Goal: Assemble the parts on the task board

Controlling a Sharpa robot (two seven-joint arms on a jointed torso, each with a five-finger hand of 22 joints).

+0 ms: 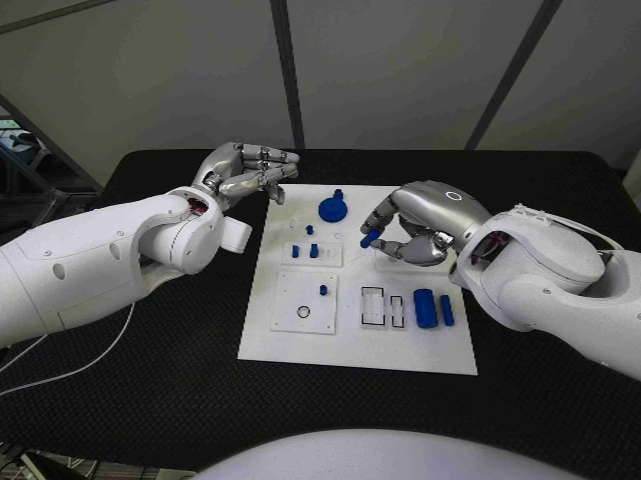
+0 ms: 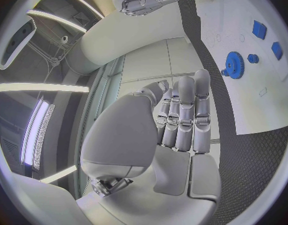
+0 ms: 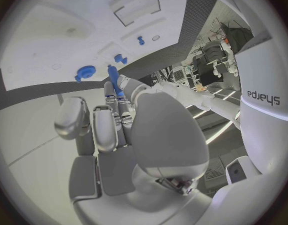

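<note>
Task board (image 1: 352, 345) is laid flat on the black surface (image 1: 551, 390), between the two arms. A small blue peg (image 1: 369, 238) is pinched in the fingers of the right hand (image 1: 418, 228), above the board's far right part. The left hand (image 1: 245, 172) is held at the board's far left corner with fingers curled in, nothing in them. A blue gear (image 1: 332, 209) is seen on the far end, and two blue blocks (image 1: 434, 306) lie near the right edge.

One task board (image 1: 352, 345), two hands (image 1: 248, 172) (image 1: 414, 225)
</note>
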